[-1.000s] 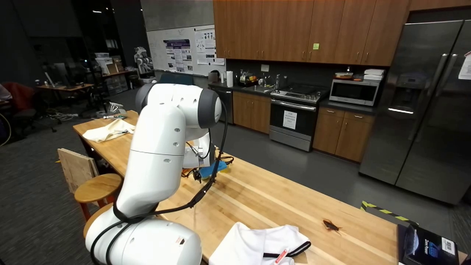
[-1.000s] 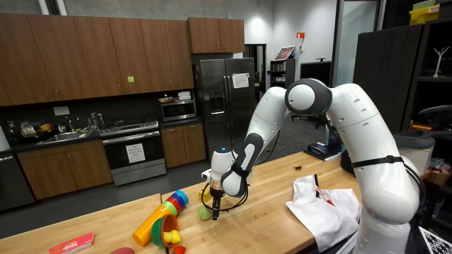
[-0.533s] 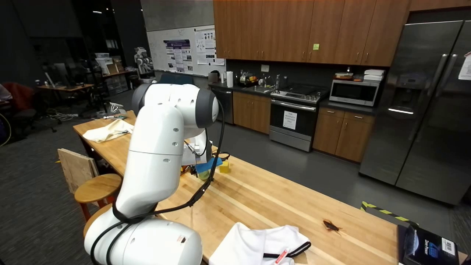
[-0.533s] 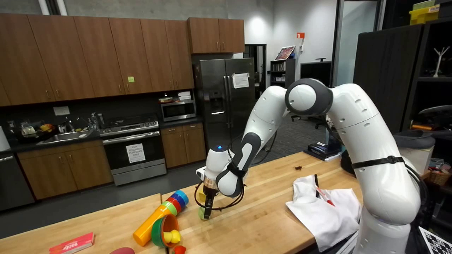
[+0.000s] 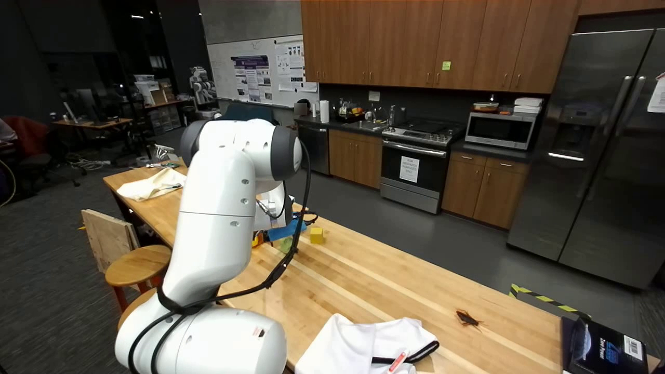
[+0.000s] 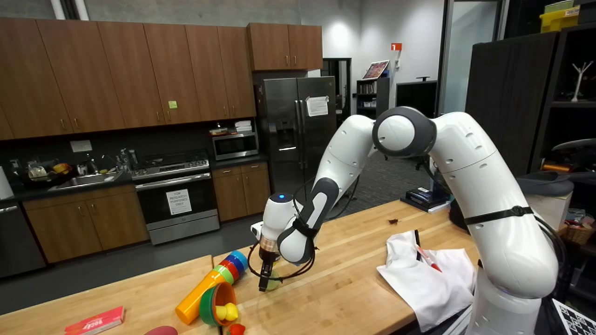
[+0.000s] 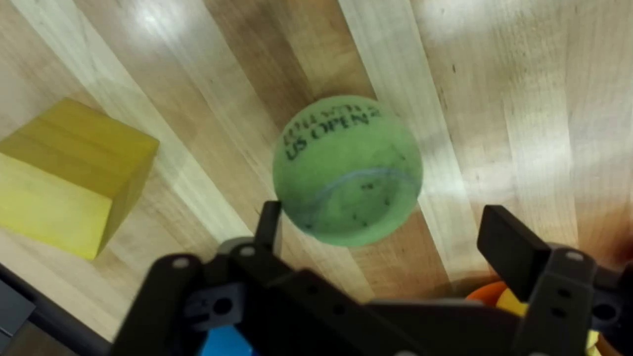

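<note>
My gripper (image 7: 383, 215) is open and empty, its two black fingers wide apart in the wrist view. A green tennis ball (image 7: 347, 170) with dark lettering lies on the wooden table just beyond the fingertips. The left finger (image 7: 269, 222) overlaps the ball's lower left edge in the picture; I cannot tell if they touch. The right finger (image 7: 512, 249) is well clear of it. In the exterior views the ball (image 5: 286, 244) shows partly behind the arm's cable and partly behind the gripper (image 6: 264, 284). A yellow block (image 7: 74, 175) sits left of the ball, also in an exterior view (image 5: 316, 236).
A row of stacked coloured cups (image 6: 205, 293) lies on its side near the gripper, beside a green and orange cup (image 6: 208, 307) with a yellow piece (image 6: 226, 312). A pink box (image 6: 95, 321), a white cloth (image 6: 419, 279) with a marker, and a toy insect (image 5: 467, 318) lie on the table.
My gripper has moved left toward the stacked cups, passing in front of the ball, which now shows on its right. The yellow block has come into clear view behind the arm. The ball stays put.
</note>
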You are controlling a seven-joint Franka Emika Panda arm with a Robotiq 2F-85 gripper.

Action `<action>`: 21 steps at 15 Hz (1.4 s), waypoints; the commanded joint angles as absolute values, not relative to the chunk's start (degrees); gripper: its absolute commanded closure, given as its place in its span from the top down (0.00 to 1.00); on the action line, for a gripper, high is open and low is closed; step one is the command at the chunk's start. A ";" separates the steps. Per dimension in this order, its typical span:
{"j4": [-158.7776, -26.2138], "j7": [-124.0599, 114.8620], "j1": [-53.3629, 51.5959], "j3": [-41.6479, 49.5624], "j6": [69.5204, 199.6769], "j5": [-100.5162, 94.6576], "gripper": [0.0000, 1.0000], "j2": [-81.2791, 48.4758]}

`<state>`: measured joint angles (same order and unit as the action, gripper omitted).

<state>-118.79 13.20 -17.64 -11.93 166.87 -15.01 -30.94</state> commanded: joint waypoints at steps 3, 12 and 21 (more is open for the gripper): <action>-116.66 10.04 -21.69 -6.86 169.20 -18.19 0.74 -33.17; -120.85 2.11 -28.78 7.80 168.64 -26.41 0.42 -30.73; -134.59 5.24 -15.98 9.71 170.51 -26.16 0.42 -23.81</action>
<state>-127.74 3.93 -20.06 8.16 169.27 -24.57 -26.80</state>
